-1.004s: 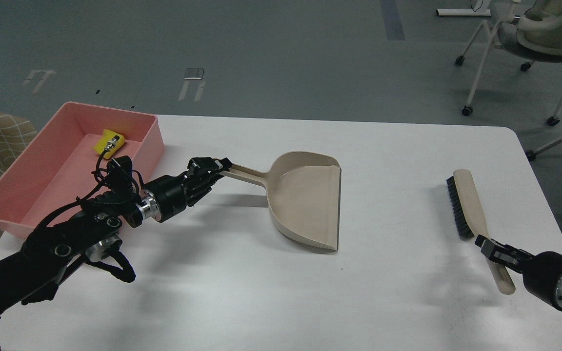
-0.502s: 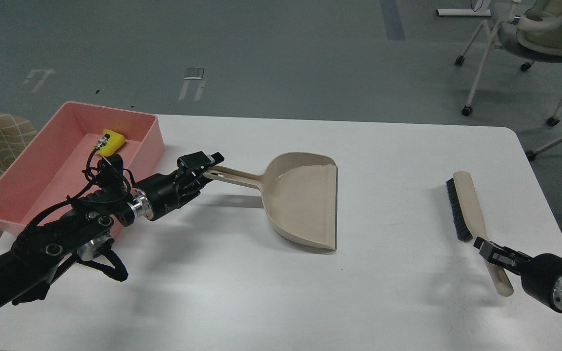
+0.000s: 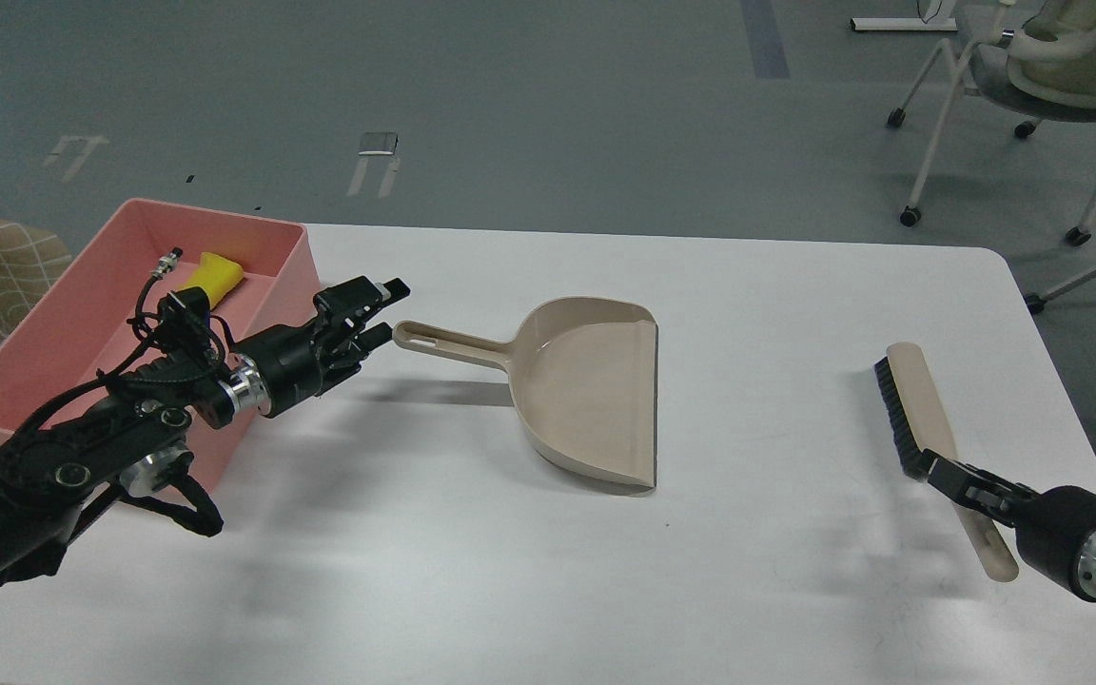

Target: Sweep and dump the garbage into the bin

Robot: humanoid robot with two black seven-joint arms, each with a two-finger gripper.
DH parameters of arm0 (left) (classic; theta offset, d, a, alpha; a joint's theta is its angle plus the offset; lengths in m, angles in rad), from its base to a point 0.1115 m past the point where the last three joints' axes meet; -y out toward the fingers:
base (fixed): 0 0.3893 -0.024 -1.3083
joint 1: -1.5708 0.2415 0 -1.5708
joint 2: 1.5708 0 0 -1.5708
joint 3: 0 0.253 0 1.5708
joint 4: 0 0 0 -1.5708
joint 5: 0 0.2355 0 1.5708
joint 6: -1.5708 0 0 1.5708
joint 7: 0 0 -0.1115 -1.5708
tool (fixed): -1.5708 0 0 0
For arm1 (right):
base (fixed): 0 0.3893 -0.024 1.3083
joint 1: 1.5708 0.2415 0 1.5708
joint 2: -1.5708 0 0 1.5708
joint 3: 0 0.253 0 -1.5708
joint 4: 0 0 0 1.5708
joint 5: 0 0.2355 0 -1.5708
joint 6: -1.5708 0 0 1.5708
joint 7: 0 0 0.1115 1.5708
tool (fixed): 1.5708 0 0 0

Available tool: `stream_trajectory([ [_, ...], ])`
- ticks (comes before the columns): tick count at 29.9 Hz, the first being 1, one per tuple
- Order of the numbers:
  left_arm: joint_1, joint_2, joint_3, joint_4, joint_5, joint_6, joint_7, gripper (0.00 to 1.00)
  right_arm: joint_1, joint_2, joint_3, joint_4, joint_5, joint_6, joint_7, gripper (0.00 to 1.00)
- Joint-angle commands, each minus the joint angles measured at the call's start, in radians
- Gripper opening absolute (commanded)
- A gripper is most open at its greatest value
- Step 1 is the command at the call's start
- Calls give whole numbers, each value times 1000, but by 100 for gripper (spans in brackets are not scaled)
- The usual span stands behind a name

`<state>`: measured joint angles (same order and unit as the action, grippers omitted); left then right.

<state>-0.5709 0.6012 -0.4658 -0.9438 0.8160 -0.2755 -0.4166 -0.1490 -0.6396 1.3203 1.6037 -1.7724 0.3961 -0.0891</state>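
White table, left gripper outstretched

Readable text: none in the head view.
Labels or brands: none legible on the bin, the dustpan or the brush.
Numbers: none.
Signs: pale painted marks on the grey floor, upper left of the frame, form no readable characters.
Small grey plate on the floor, upper left of centre: any writing too small to tell.
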Motion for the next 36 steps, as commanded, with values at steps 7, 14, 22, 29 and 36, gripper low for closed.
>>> stream_trajectory([
  [7, -1, 74, -71, -117, 0, -2, -2, 82, 3, -25, 51, 61, 2, 3, 0, 90],
  [14, -6, 157, -115, -207, -81, -10, -2, 89, 69, -35, 174, 70, 4, 9, 3, 100],
  [22, -4, 172, -333, -190, -239, -114, -8, 97, 324, 63, 209, 87, 22, -2, 0, 100],
  [29, 0, 103, -514, -165, -366, -114, -5, 97, 561, 427, 212, -27, 177, -3, 3, 100],
  [36, -1, 49, -603, -63, -459, -119, -5, 97, 713, 640, 214, -226, 417, -75, 12, 100],
])
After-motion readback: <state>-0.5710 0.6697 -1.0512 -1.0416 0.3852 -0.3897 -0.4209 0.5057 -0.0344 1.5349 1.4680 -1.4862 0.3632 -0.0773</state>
